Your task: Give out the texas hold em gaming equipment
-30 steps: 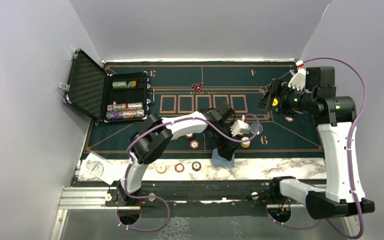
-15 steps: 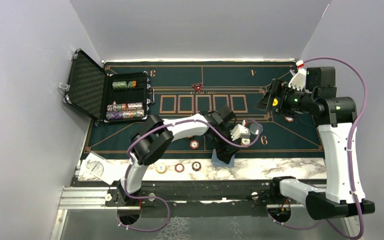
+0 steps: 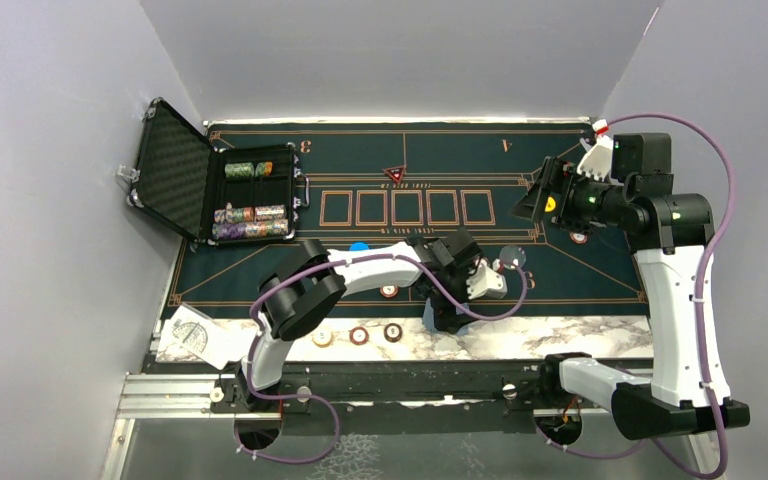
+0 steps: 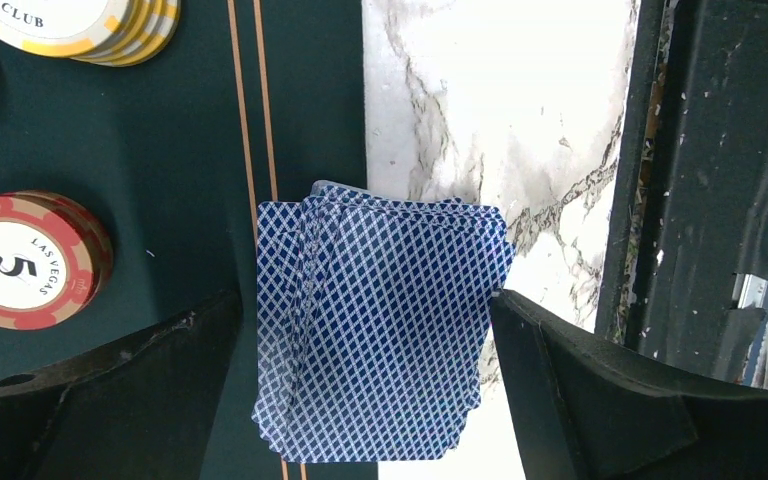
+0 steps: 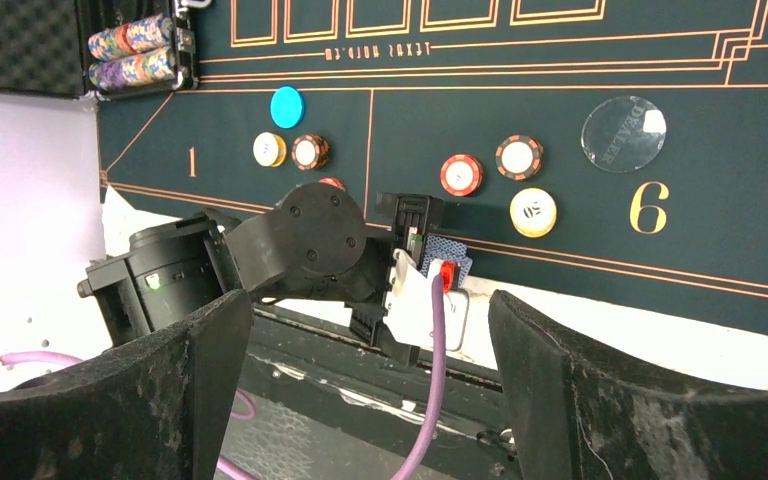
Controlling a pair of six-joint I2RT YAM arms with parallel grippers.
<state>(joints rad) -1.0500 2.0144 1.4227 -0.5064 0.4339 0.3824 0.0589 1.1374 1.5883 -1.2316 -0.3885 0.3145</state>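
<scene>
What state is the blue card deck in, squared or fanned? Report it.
Slightly fanned: in the left wrist view the blue-backed cards lie flat with staggered left edges.

Bright, even overhead light casts soft shadows; all three views are sharp and evenly exposed.

Pale grey panel walls [image 3: 390,60] on three sides, evenly lit; marble-patterned tabletop [image 3: 560,338] along the near edge, dark green felt mat [image 3: 460,150] behind, black rail [image 3: 410,378] in front.
</scene>
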